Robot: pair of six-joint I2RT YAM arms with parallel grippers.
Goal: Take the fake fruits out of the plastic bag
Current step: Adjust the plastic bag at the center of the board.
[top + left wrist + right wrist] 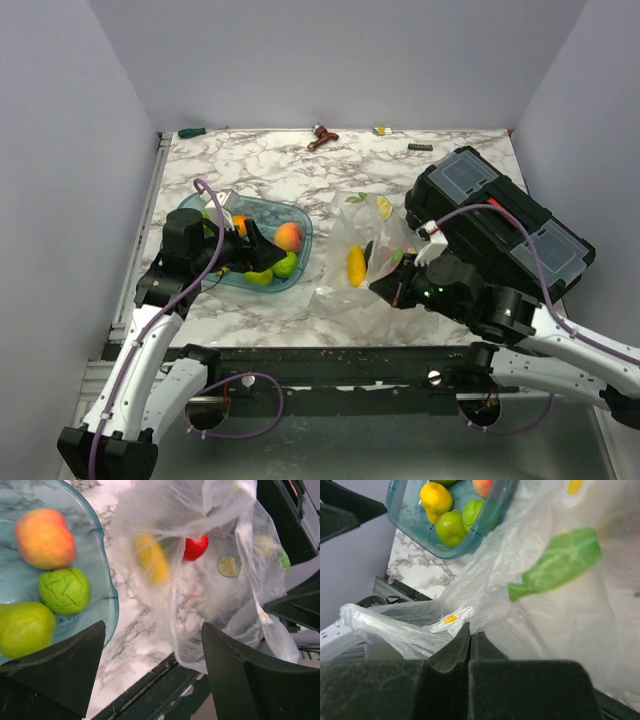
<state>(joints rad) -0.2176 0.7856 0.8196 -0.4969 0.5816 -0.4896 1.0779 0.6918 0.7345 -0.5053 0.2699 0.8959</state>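
The clear plastic bag (365, 250) lies right of the teal tray (303, 218). Inside it I see a yellow fruit (356, 265) and, in the left wrist view, a red fruit (196, 547) through the bag's film (220, 595). The tray holds a peach (289, 236), a green pear (25, 627), a bumpy green fruit (64, 590) and a yellow fruit (436, 499). My left gripper (154, 630) is open and empty, over the tray's near right corner (250, 255). My right gripper (470, 630) is shut on a fold of the bag (545, 605) at its near edge (385, 285).
A black toolbox (500, 225) stands right of the bag, close to my right arm. Small items lie along the back edge: a green marker (192, 132), a brown object (322, 137), a black piece (419, 147). The table's front edge runs just below the bag.
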